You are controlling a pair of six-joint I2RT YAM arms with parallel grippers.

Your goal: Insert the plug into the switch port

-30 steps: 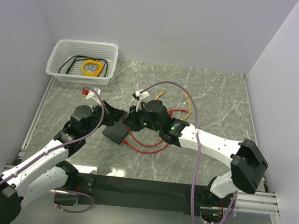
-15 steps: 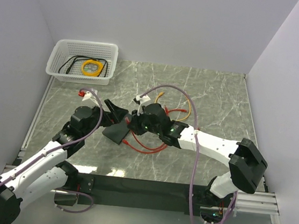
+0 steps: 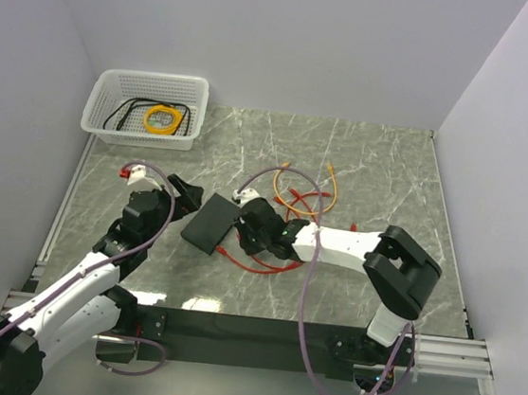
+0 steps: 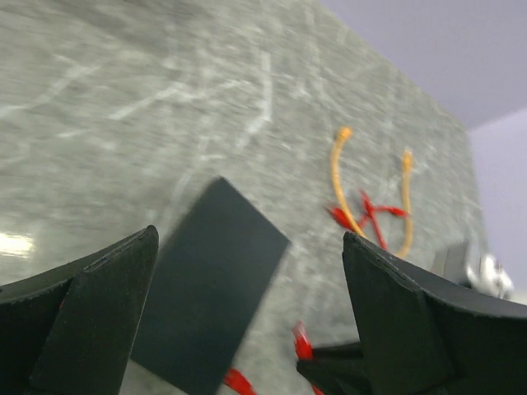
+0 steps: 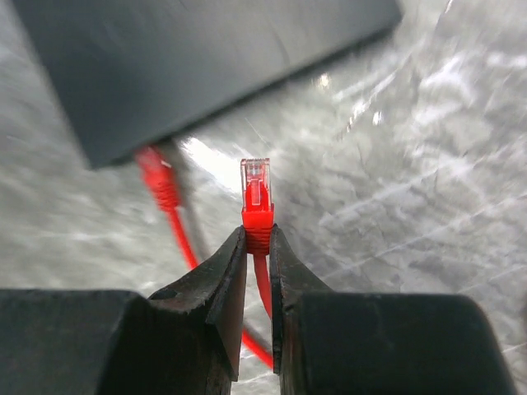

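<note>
Grey-green bench (image 3: 381,173), veined white like marble. Matte-black switch box (image 3: 210,223). The plug (image 5: 256,206) has a red boot and clear tip on a red cord (image 3: 261,265). Orange-yellow cord (image 3: 327,190) further right. White mesh basket (image 3: 154,77) far left, yellow coil (image 3: 162,119) inside.

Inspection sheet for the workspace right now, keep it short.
Surface: grey marbled table.
Job's things: plug clamped in right gripper, tip facing black switch box, a gap between; port not visible.
Clutter: white basket far left, yellow coil inside.
Grippers: left gripper open, empty, near box; right gripper shut on plug.
Cables: red cord loops beside box; orange cord beyond it.
Surroundings: plain walls; nothing else seen.
</note>
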